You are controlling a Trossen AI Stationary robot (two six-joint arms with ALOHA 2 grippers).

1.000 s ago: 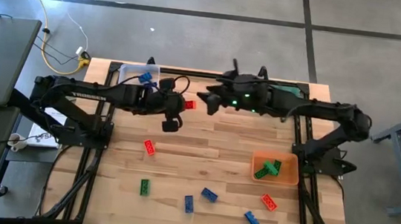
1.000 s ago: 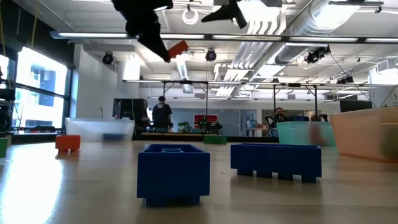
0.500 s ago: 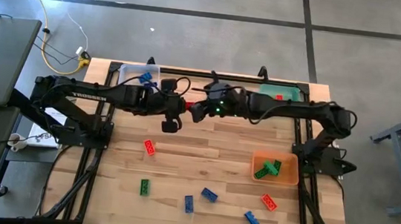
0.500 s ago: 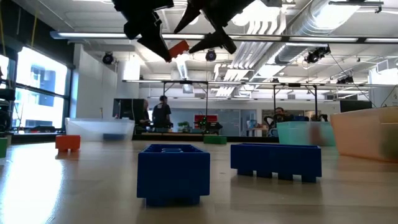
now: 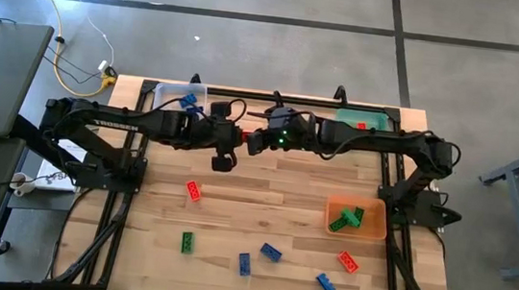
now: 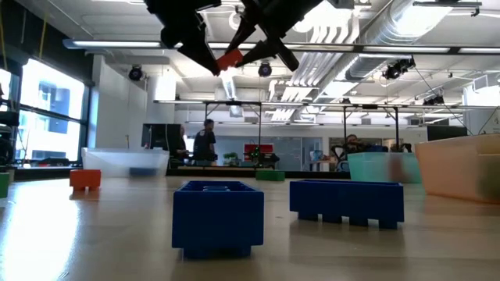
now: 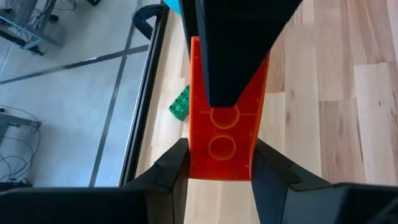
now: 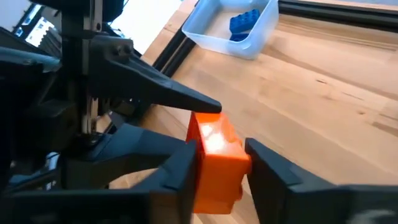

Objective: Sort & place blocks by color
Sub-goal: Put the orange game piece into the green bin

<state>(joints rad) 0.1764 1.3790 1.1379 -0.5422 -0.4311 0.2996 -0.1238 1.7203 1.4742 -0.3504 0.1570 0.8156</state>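
A red block (image 6: pixel 229 58) hangs high over the table's far middle, and both grippers are shut on it. My left gripper (image 5: pixel 233 135) reaches it from the left, my right gripper (image 5: pixel 252 140) from the right. On the near half of the table lie a red block (image 5: pixel 194 190), a green block (image 5: pixel 187 243), three blue blocks (image 5: pixel 270 252) and another red block (image 5: pixel 349 262), each resting flat on the wood. My left gripper pinches the red block's two long sides (image 7: pixel 198 163) between its two fingers, at the end nearest its wrist. The fingers come slanting down from the table's left and lie along the block. The block sticks out past the fingertips, clear of the table. My right gripper pinches the block's other end (image 8: pixel 214 144) between its two fingers, coming from the table's right. One finger (image 7: pixel 236 56) lies over the hollow underside of the block. The block stays lifted clear between both grippers.
A clear bin (image 5: pixel 184 94) with a blue block stands at the far left, a teal bin (image 5: pixel 364 119) at the far right, and an orange bin (image 5: pixel 356 216) holding green blocks at the right. A green block (image 7: pixel 180 102) lies by the table's edge.
My right gripper has moved toward the table's left, up to the red block held by my left gripper, and its wide-spread fingers have shut on the block's free end. The left gripper and the block have stayed in place.
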